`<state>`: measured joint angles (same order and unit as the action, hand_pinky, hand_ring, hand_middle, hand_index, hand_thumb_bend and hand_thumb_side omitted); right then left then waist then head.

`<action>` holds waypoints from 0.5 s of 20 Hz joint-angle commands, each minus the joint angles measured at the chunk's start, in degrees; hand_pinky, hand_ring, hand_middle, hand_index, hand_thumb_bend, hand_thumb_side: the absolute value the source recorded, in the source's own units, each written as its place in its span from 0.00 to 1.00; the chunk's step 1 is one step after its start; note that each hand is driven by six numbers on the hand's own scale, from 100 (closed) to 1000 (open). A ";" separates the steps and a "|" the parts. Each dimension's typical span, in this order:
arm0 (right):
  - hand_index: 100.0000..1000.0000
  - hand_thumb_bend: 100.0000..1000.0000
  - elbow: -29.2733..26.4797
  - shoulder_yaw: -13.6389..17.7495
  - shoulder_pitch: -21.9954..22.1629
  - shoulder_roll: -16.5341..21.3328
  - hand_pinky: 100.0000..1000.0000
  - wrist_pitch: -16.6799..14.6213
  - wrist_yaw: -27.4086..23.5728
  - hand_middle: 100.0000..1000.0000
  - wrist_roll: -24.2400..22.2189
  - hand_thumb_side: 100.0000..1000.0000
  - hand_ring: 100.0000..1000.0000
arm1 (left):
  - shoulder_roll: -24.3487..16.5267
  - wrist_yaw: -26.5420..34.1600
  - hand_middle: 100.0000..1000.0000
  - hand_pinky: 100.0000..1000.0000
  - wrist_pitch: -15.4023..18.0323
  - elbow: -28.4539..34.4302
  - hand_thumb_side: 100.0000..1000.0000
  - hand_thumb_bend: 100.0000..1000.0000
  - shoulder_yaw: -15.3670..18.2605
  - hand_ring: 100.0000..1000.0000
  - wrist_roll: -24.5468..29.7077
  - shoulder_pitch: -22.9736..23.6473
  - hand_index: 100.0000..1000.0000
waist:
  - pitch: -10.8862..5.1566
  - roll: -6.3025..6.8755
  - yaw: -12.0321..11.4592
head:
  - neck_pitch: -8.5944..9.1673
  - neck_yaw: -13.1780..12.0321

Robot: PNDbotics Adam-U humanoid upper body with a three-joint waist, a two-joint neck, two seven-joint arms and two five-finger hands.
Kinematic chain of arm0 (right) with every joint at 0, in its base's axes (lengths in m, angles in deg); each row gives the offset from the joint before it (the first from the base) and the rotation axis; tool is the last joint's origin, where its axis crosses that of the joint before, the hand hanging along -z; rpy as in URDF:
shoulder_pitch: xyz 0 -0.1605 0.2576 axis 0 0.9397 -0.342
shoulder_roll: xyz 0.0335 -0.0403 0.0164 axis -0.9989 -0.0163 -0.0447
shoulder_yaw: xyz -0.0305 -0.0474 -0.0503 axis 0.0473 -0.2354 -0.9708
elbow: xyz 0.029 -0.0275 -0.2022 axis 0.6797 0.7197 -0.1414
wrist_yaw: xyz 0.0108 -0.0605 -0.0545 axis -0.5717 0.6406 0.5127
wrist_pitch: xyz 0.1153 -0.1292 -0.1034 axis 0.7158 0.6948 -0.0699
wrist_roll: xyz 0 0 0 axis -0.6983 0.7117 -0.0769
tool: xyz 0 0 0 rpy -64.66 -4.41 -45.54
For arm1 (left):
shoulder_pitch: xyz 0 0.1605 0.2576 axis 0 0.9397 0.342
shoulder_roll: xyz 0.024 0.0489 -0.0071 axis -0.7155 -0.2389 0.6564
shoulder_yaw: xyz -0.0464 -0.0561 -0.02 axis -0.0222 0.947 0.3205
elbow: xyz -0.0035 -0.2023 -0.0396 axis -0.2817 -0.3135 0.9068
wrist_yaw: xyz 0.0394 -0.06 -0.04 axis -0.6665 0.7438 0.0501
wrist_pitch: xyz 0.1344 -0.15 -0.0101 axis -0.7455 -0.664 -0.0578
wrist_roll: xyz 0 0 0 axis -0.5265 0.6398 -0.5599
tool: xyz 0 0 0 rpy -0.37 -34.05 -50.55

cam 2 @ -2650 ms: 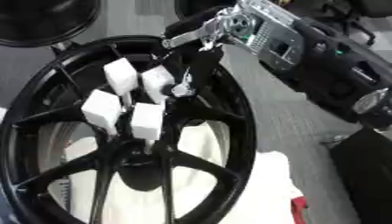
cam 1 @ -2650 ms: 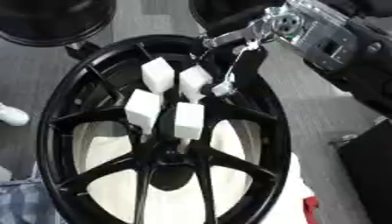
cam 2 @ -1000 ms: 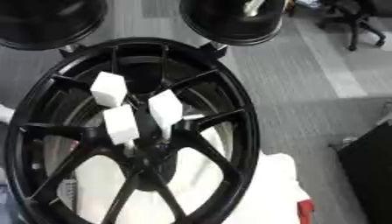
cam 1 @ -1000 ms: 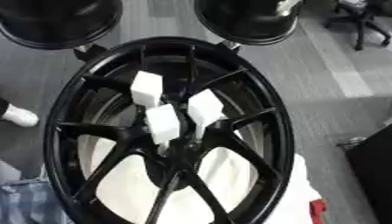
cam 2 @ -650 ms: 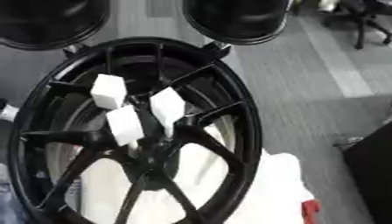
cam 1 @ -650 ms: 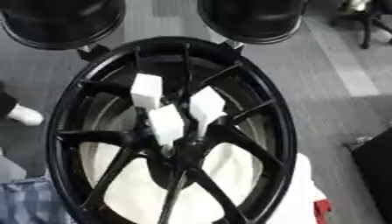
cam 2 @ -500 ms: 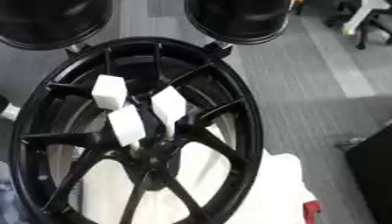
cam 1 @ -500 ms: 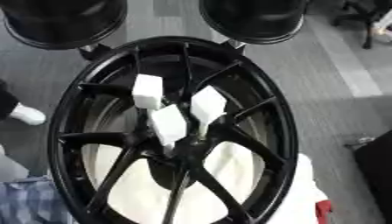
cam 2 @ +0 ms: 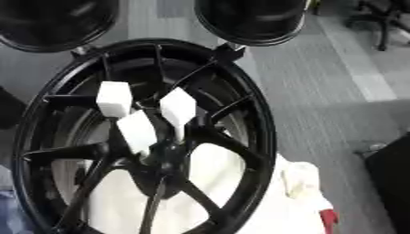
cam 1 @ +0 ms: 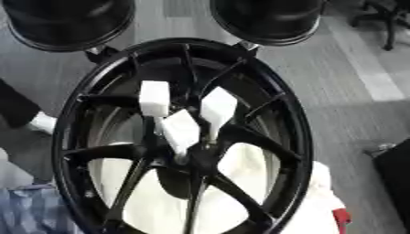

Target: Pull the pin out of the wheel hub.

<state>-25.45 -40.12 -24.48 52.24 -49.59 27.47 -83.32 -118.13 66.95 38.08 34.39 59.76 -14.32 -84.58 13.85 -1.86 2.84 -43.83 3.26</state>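
Note:
A black spoked wheel (cam 1: 276, 105) fills most of both views, lying over a white cloth (cam 1: 256, 169). Three white block-headed pins stand up around its hub (cam 1: 192, 157): one at the upper left (cam 1: 153, 98), one at the upper right (cam 1: 218, 106) and one lower in the middle (cam 1: 181, 130). Neither of my hands shows in either view, and no arm reaches over the wheel.
Two more black wheels (cam 1: 68, 20) (cam 1: 268, 18) lie beyond the rim at the top. Grey floor runs along the right side, with a chair base (cam 1: 384, 18) at the upper right. A red object (cam 1: 342, 219) sits at the lower right by the cloth. Blue fabric (cam 1: 32, 212) shows at the lower left.
My right hand, which reached over the pins 2.6 s ago, has left the view. Four white pins showed then; three show now. The picture has shifted slightly since one second ago.

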 commanded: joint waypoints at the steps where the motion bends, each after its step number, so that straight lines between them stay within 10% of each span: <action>1: 0.85 0.33 -1.20 1.84 -1.27 1.37 0.86 -0.18 3.26 0.84 0.72 0.00 0.87 | -1.99 0.10 0.67 0.77 -0.08 0.59 0.84 0.00 0.60 0.77 -0.10 -0.52 0.82 | -1.05 0.00 0.09 | -0.28 0.04; 4: 0.82 0.00 -4.81 2.27 -2.82 0.59 0.84 -0.27 3.71 0.76 3.27 0.08 0.80 | -1.97 0.11 0.66 0.77 -0.04 0.58 0.84 0.00 0.57 0.77 -0.08 -0.48 0.82 | -1.18 0.10 0.13 | -0.28 0.03; 10: 0.81 0.00 -14.08 -1.77 -5.48 -0.60 0.84 -3.43 -1.50 0.75 6.45 0.19 0.79 | -1.80 0.03 0.66 0.77 0.00 0.76 0.84 0.00 0.23 0.77 0.25 -0.67 0.82 | -1.34 0.34 -0.02 | -0.28 0.29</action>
<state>-37.12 -41.78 -29.08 50.00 -52.36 27.16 -77.33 -118.13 66.96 38.06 34.29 59.66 -14.22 -84.30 13.76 -1.50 2.81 -43.83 3.31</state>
